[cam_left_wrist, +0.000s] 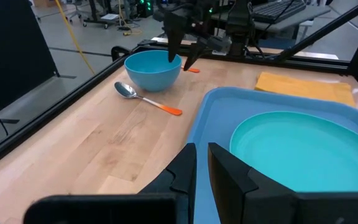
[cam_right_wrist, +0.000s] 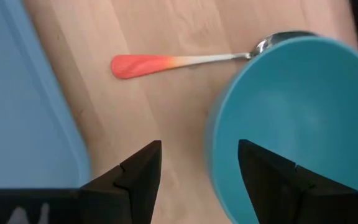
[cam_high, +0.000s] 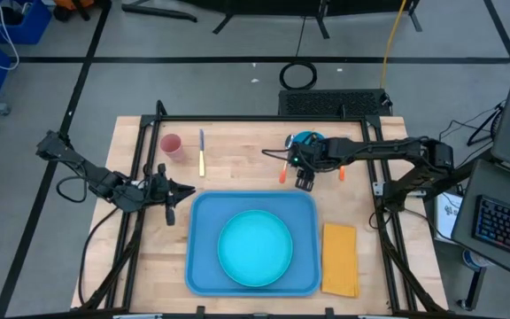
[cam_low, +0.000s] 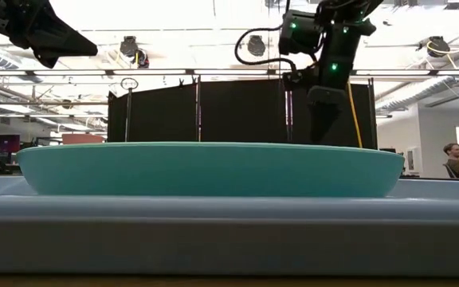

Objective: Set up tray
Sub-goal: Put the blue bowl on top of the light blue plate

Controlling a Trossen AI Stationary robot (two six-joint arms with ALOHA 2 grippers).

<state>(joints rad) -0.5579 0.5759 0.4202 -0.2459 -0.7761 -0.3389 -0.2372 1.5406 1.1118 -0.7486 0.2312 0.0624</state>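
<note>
Wooden table (cam_high: pixel 237 168): tray (cam_high: pixel 204 257) holds plate (cam_high: pixel 255 249) only; setup partial.
Right gripper (cam_high: pixel 305 183) fingers wide above bowl (cam_high: pixel 306 142); left gripper (cam_high: pixel 182 189) fingers narrow, empty.

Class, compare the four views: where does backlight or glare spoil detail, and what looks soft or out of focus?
Low view: bright ceiling lights leave the right claw a dark silhouette; the near tray rim is soft. Right wrist view: the spoon and bowl look blurred, its own fingers dark. Left wrist view: evenly lit and clear. High view: even light, no glare on the plate.
</note>
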